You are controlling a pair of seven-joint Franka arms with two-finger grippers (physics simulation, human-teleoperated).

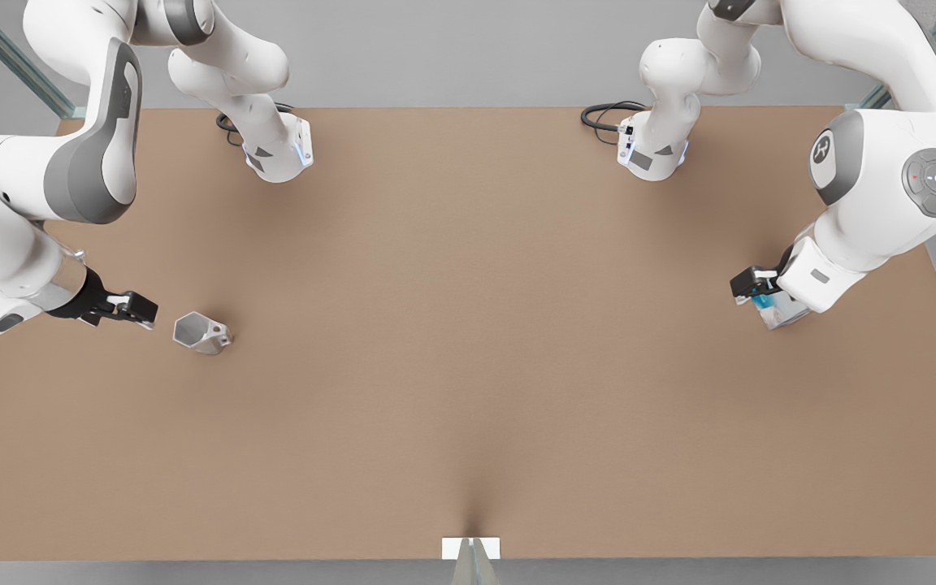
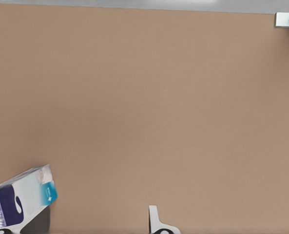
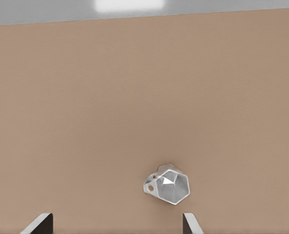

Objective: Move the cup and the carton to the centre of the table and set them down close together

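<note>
The silvery faceted cup (image 1: 201,331) rests on the brown table (image 1: 468,325) at the front view's left, its wide mouth turned toward my right gripper (image 1: 147,313). That gripper is open and stops just short of the cup. In the right wrist view the cup (image 3: 168,184) sits ahead of the spread fingertips (image 3: 190,224). At the front view's right my left gripper (image 1: 748,288) is open, low over the white, teal and dark blue carton (image 1: 775,309). The left wrist view has the carton (image 2: 20,200) beside one finger and well apart from the other finger (image 2: 154,219).
Both arm bases (image 1: 277,154) (image 1: 653,154) stand at the table's far edge with black cables beside them. A small white marker (image 1: 470,548) sits at the middle of the near edge, also seen as the marker (image 2: 285,19) in the left wrist view.
</note>
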